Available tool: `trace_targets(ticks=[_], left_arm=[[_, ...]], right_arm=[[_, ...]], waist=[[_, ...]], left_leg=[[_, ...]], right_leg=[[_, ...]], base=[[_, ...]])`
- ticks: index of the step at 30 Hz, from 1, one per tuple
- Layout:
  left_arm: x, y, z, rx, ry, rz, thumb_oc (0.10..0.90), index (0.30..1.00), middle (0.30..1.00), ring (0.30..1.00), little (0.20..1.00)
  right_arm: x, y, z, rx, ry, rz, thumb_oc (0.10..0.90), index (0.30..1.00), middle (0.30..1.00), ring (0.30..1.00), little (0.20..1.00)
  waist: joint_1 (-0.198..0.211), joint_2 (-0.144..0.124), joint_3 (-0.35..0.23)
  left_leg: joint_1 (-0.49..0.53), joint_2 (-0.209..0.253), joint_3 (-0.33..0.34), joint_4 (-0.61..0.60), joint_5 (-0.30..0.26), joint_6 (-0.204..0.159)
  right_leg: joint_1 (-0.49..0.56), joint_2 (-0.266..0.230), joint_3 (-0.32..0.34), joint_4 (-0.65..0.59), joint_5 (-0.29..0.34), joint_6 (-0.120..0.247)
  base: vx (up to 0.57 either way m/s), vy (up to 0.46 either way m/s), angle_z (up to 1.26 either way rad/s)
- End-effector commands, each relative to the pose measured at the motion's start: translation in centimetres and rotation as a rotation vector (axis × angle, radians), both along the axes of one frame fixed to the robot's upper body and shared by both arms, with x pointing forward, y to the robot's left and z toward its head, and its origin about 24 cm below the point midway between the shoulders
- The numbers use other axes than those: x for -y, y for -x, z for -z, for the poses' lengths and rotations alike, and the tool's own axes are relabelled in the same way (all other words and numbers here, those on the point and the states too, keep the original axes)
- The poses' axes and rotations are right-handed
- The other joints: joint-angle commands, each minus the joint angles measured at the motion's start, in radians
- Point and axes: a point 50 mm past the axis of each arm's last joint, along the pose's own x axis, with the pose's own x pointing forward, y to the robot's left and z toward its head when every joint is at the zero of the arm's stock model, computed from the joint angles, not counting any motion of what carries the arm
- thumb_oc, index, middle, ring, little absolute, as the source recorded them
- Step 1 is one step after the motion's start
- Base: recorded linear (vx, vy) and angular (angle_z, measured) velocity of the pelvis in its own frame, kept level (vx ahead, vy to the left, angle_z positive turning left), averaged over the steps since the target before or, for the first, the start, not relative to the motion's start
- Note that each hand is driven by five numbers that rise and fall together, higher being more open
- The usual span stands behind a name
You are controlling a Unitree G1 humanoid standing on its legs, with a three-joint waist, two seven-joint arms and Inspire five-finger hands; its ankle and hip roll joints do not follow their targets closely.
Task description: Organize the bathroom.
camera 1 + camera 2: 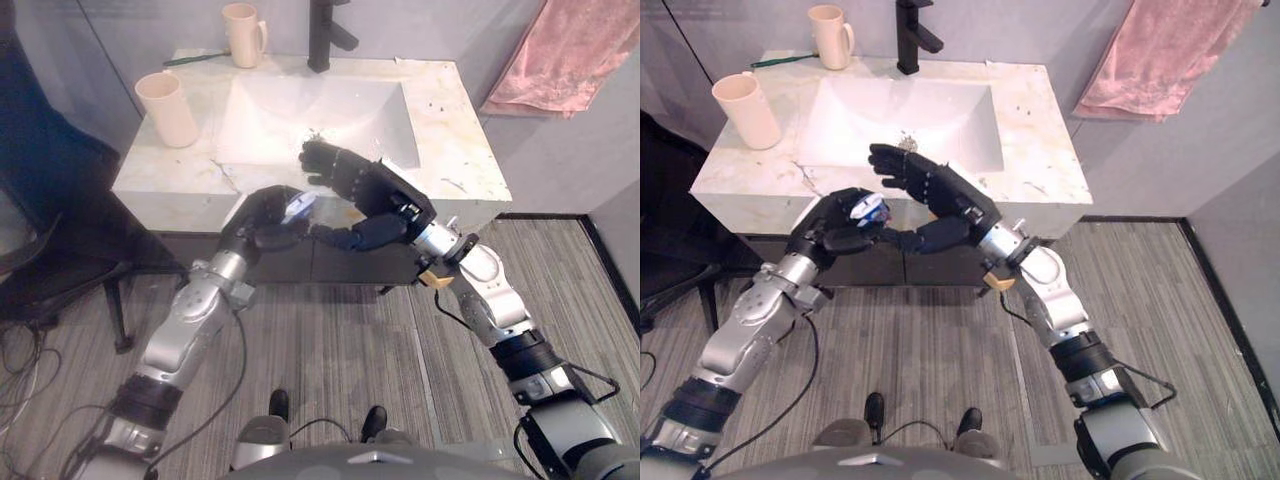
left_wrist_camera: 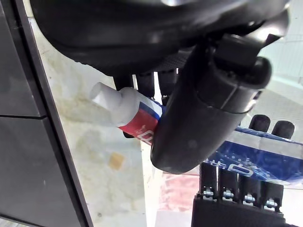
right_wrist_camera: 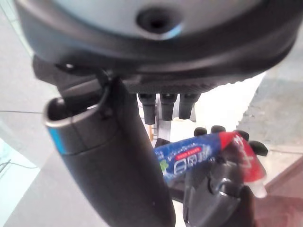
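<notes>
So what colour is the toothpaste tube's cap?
White, clearest in the left wrist view: cap on the toothpaste tube.

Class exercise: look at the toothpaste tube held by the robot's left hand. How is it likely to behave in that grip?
The toothpaste tube looks soft-walled, so it probably dents under the curled left robot hand. Its glossy skin may slip. The white cap end seems the stiffest part. The right robot hand hovers open beside it.

A pink towel [image 1: 1155, 60] hung on the wall right of the sink [image 1: 905, 125]. A dark chair [image 1: 45, 230] stood left of the sink, on a striped grey floor [image 1: 340, 350].
</notes>
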Motion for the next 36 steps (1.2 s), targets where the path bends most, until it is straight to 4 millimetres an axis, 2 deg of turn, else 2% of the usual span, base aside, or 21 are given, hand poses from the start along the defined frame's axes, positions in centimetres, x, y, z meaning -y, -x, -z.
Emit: trace_targets(ticks=[1, 8, 9, 11, 13, 16, 18, 20, 22, 23, 24, 25, 26, 27, 28, 36], left_arm=[[3.07, -2.23, -5.9, 0.272, 0.087, 0.108, 0.405, 0.307, 0.307, 0.307, 0.307], [3.02, -2.23, -5.78, 0.264, 0.088, 0.115, 0.411, 0.316, 0.316, 0.316, 0.316], [3.04, -2.23, -5.77, 0.264, 0.088, 0.116, 0.411, 0.316, 0.316, 0.316, 0.316], [3.01, -2.24, -5.8, 0.264, 0.09, 0.121, 0.413, 0.319, 0.319, 0.319, 0.319], [2.93, -2.21, -5.74, 0.262, 0.092, 0.121, 0.414, 0.321, 0.321, 0.321, 0.321], [2.92, -2.18, -5.71, 0.259, 0.094, 0.123, 0.417, 0.326, 0.326, 0.326, 0.326], [2.91, -2.17, -5.68, 0.257, 0.097, 0.125, 0.419, 0.328, 0.328, 0.328, 0.328], [2.91, -2.18, -5.67, 0.256, 0.098, 0.124, 0.417, 0.326, 0.326, 0.326, 0.326], [2.9, -2.21, -5.63, 0.254, 0.1, 0.123, 0.417, 0.326, 0.326, 0.326, 0.326], [2.91, -2.23, -5.61, 0.253, 0.099, 0.122, 0.419, 0.328, 0.328, 0.328, 0.328], [2.97, -2.24, -5.58, 0.25, 0.098, 0.121, 0.42, 0.331, 0.331, 0.331, 0.331], [2.97, -2.24, -5.58, 0.25, 0.098, 0.121, 0.42, 0.331, 0.331, 0.331, 0.331], [3.0, -2.25, -5.5, 0.247, 0.096, 0.12, 0.422, 0.333, 0.333, 0.333, 0.333], [3.0, -2.26, -5.49, 0.247, 0.096, 0.119, 0.422, 0.333, 0.333, 0.333, 0.333], [2.99, -2.26, -5.46, 0.247, 0.095, 0.118, 0.422, 0.333, 0.333, 0.333, 0.333], [2.83, -2.2, -5.48, 0.249, 0.094, 0.119, 0.425, 0.338, 0.338, 0.338, 0.338]], right_arm=[[-0.83, -0.98, -3.81, 0.165, -0.088, -0.029, 0.8, 0.9, 0.9, 0.9, 0.9], [-0.95, -1.38, -3.95, 0.16, -0.092, -0.022, 0.8, 0.9, 0.9, 0.9, 0.9], [-0.95, -1.42, -3.99, 0.161, -0.091, -0.022, 0.77, 0.855, 0.855, 0.855, 0.855], [-0.96, -1.47, -3.91, 0.166, -0.089, -0.015, 0.554, 0.531, 0.531, 0.531, 0.531], [-0.78, -1.49, -3.86, 0.164, -0.09, -0.012, 0.48, 0.42, 0.42, 0.42, 0.42], [-0.7, -1.51, -3.78, 0.161, -0.093, -0.008, 0.444, 0.366, 0.366, 0.366, 0.366], [-0.5, -1.49, -3.58, 0.16, -0.094, -0.001, 0.449, 0.373, 0.373, 0.373, 0.373], [-0.45, -1.48, -3.46, 0.158, -0.096, 0.0, 0.427, 0.34, 0.34, 0.34, 0.34], [-0.43, -1.49, -3.38, 0.156, -0.099, 0.002, 0.441, 0.361, 0.361, 0.361, 0.361], [-0.46, -1.51, -3.37, 0.157, -0.099, 0.003, 0.42, 0.331, 0.331, 0.331, 0.331], [-0.49, -1.51, -3.39, 0.156, -0.101, 0.003, 0.419, 0.328, 0.328, 0.328, 0.328], [-0.49, -1.51, -3.39, 0.156, -0.101, 0.003, 0.419, 0.328, 0.328, 0.328, 0.328], [-0.53, -1.52, -3.41, 0.155, -0.102, 0.0, 0.547, 0.521, 0.521, 0.521, 0.521], [-0.55, -1.53, -3.43, 0.154, -0.101, 0.0, 0.593, 0.589, 0.589, 0.589, 0.589], [-0.59, -1.57, -3.46, 0.15, -0.095, 0.0, 0.8, 0.9, 0.9, 0.9, 0.9], [-0.35, -1.46, -3.47, 0.162, -0.079, 0.022, 0.8, 0.9, 0.9, 0.9, 0.9]], waist=[[0.018, 0.031, -0.105], [0.028, 0.03, -0.108], [0.028, 0.03, -0.108], [0.03, 0.03, -0.109], [0.028, 0.03, -0.107], [0.027, 0.03, -0.108], [0.027, 0.03, -0.108], [0.026, 0.031, -0.107], [0.026, 0.031, -0.108], [0.026, 0.031, -0.108], [0.026, 0.031, -0.107], [0.026, 0.031, -0.107], [0.026, 0.031, -0.107], [0.026, 0.031, -0.106], [0.025, 0.031, -0.106], [0.025, 0.031, -0.104]], left_leg=[[0.058, -0.07, -0.013, 0.064, -0.186, 0.034], [0.055, -0.07, -0.02, 0.068, -0.187, 0.033], [0.055, -0.07, -0.021, 0.068, -0.187, 0.033], [0.053, -0.07, -0.023, 0.071, -0.187, 0.032], [0.055, -0.07, -0.023, 0.07, -0.188, 0.032], [0.055, -0.071, -0.023, 0.07, -0.187, 0.032], [0.054, -0.071, -0.023, 0.07, -0.187, 0.033], [0.055, -0.071, -0.023, 0.069, -0.187, 0.033], [0.056, -0.072, -0.023, 0.068, -0.187, 0.033], [0.056, -0.072, -0.023, 0.068, -0.187, 0.033], [0.056, -0.072, -0.022, 0.068, -0.188, 0.034], [0.056, -0.072, -0.022, 0.068, -0.188, 0.034], [0.057, -0.072, -0.023, 0.068, -0.188, 0.034], [0.057, -0.072, -0.023, 0.068, -0.188, 0.034], [0.057, -0.073, -0.023, 0.068, -0.188, 0.035], [0.057, -0.071, -0.021, 0.066, -0.188, 0.035]], right_leg=[[-0.038, 0.03, 0.01, 0.17, -0.23, 0.096], [-0.037, 0.027, 0.004, 0.172, -0.231, 0.096], [-0.038, 0.027, 0.005, 0.173, -0.231, 0.096], [-0.038, 0.025, 0.004, 0.174, -0.231, 0.096], [-0.04, 0.025, 0.006, 0.176, -0.231, 0.096], [-0.04, 0.025, 0.007, 0.176, -0.23, 0.097], [-0.04, 0.025, 0.008, 0.173, -0.229, 0.098], [-0.04, 0.025, 0.009, 0.173, -0.228, 0.098], [-0.04, 0.025, 0.009, 0.172, -0.227, 0.098], [-0.04, 0.024, 0.008, 0.173, -0.227, 0.098], [-0.041, 0.022, 0.008, 0.175, -0.227, 0.098], [-0.041, 0.022, 0.008, 0.175, -0.227, 0.098], [-0.043, 0.021, 0.007, 0.177, -0.227, 0.099], [-0.043, 0.021, 0.007, 0.177, -0.227, 0.099], [-0.043, 0.02, 0.007, 0.177, -0.227, 0.1], [-0.045, 0.018, 0.007, 0.18, -0.227, 0.101]], base=[[0.01, -0.004, 0.04], [0.0, -0.002, 0.02], [0.0, 0.0, 0.0], [0.0, 0.0, 0.0], [0.0, 0.0, 0.0], [0.0, 0.0, 0.0], [0.0, 0.0, 0.0], [0.0, 0.0, 0.0], [0.0, 0.0, 0.0], [0.0, 0.0, 0.0], [0.0, 0.0, 0.0], [0.0, 0.0, 0.0], [0.0, 0.0, 0.0], [0.0, 0.0, 0.0], [0.0, 0.0, 0.0], [0.0, 0.0, 0.0]])
